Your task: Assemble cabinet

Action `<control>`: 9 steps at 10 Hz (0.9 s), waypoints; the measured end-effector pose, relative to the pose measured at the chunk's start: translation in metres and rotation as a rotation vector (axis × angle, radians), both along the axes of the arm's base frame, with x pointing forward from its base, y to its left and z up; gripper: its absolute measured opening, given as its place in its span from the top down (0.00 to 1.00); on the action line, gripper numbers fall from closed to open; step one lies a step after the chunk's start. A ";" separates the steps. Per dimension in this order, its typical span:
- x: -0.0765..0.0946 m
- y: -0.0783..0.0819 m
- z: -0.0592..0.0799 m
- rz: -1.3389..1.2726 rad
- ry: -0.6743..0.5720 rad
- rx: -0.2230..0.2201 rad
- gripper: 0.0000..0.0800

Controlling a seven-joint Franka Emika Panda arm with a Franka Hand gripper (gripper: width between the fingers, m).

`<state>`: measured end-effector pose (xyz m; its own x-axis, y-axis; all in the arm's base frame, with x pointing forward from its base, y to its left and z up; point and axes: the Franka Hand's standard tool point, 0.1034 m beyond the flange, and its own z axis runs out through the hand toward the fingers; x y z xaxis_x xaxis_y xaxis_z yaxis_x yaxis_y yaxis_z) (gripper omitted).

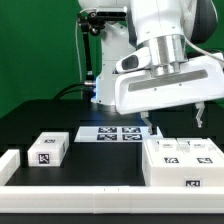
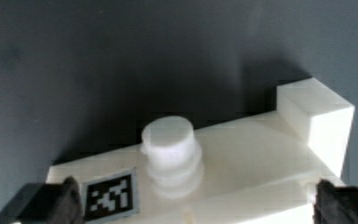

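Cabinet point(image 1: 185, 160) rests at the exterior view's right; a small block point(image 1: 48, 150) lies well apart. My fingers point(image 2: 51, 203) hang spread wide over the cabinet, empty. Assembly seems barely begun.

Big white boxy cabinet point(image 1: 183, 160), tagged

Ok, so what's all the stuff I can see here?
cabinet: one, white with black-and-white tags, exterior view's right
small block: one, white with tags, exterior view's left
marker board: one, white with four tags, middle of the table
low bar: one, white, near edge, exterior view's left
table: one, black, under everything
arm: one, white, above the cabinet
gripper: one, dark fingers, open over the cabinet
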<state>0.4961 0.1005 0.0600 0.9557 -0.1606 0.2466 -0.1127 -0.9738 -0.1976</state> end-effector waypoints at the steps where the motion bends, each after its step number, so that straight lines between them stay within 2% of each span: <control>1: 0.000 0.000 0.000 0.004 -0.001 -0.001 0.19; 3: -0.002 0.000 -0.002 0.012 -0.026 -0.007 0.19; 6: -0.010 0.011 -0.005 0.063 -0.063 -0.029 0.19; 8: -0.009 0.016 -0.013 0.089 -0.073 -0.037 0.19; 9: -0.007 0.012 -0.018 0.101 -0.071 -0.043 0.19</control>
